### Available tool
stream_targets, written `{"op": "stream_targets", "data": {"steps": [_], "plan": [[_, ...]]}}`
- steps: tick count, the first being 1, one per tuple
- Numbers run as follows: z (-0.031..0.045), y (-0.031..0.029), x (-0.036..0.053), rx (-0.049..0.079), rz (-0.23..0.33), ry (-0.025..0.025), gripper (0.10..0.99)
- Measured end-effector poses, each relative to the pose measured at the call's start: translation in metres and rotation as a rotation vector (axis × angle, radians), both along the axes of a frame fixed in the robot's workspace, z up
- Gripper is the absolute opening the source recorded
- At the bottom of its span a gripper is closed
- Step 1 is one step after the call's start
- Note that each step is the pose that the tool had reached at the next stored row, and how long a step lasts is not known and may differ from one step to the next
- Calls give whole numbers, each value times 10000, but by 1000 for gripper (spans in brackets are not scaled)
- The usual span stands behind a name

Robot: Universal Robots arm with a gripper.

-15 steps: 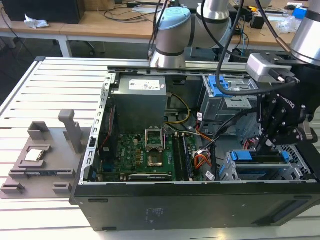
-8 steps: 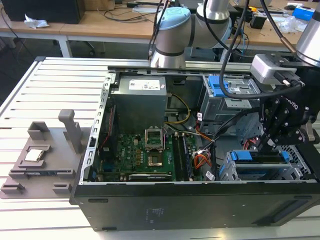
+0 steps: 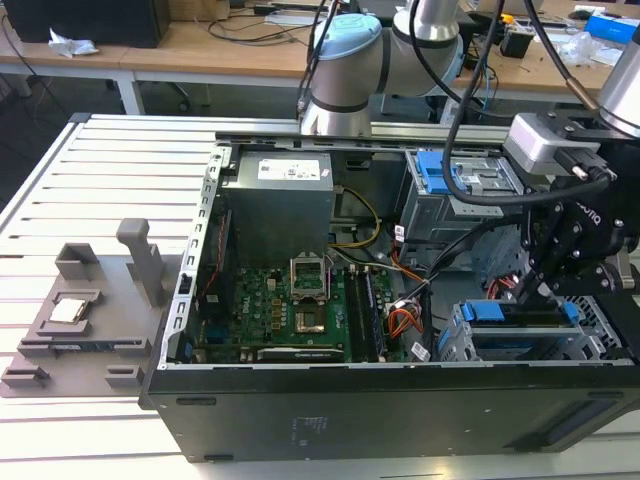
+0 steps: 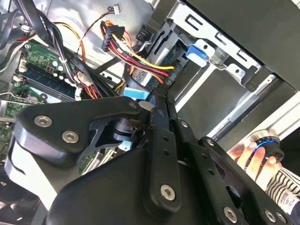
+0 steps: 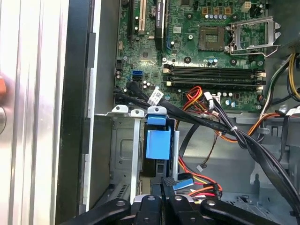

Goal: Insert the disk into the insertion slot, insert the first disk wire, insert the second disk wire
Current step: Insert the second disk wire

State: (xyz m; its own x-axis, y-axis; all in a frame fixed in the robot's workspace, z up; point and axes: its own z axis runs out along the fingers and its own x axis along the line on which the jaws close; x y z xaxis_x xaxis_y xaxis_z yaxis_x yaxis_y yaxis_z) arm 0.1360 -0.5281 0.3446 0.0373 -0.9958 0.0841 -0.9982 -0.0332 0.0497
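I have the gripper [image 3: 540,290] down inside the open computer case [image 3: 300,420], at the exterior view's right, directly over the cage [image 3: 610,345]. The disk [image 3: 520,312] already sits in that cage; its blue caddy edge shows along the top, level with the cage walls.

In the second wrist view the fingers [image 4: 161,117] are pressed together on the disk, clear of a black connector [image 4: 165,77] at the end of a bundle of red, yellow and black wires [image 4: 136,58]. The fingertips are narrow and I see no gap between them. I cannot tell whether the connector is seated in the disk.

In the first wrist view the gripper [image 5: 166,194] points at the blue caddy tab [image 5: 158,140], with the connector [image 5: 169,180] to the right of the fingertips and a small blue plug [image 5: 183,183] beside it. The same wires run off past the fingers.

The motherboard [image 3: 290,310] lies near the middle of the case, and the power supply [image 3: 278,200] stands behind it. A second bay with a blue latch [image 3: 440,175] sits behind the gripper. A grey fixture [image 3: 85,320] rests on the table [image 3: 60,180], right beside the case.

A person's hand [image 4: 255,157] shows at the edge of the second wrist view.
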Motion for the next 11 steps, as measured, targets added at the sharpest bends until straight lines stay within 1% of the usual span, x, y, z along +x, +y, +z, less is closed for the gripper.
{"op": "stream_targets", "data": {"steps": [2, 3, 4, 7, 11], "plan": [[-8, -12, 1, 83, -16, 13, 145], [-10, -12, 1, 181, -92, 13, 145], [-10, -11, 1, 225, -265, 11, 145], [-11, -12, 1, 235, -739, 6, 145], [-11, -22, 6, 239, -942, 4, 145]]}}
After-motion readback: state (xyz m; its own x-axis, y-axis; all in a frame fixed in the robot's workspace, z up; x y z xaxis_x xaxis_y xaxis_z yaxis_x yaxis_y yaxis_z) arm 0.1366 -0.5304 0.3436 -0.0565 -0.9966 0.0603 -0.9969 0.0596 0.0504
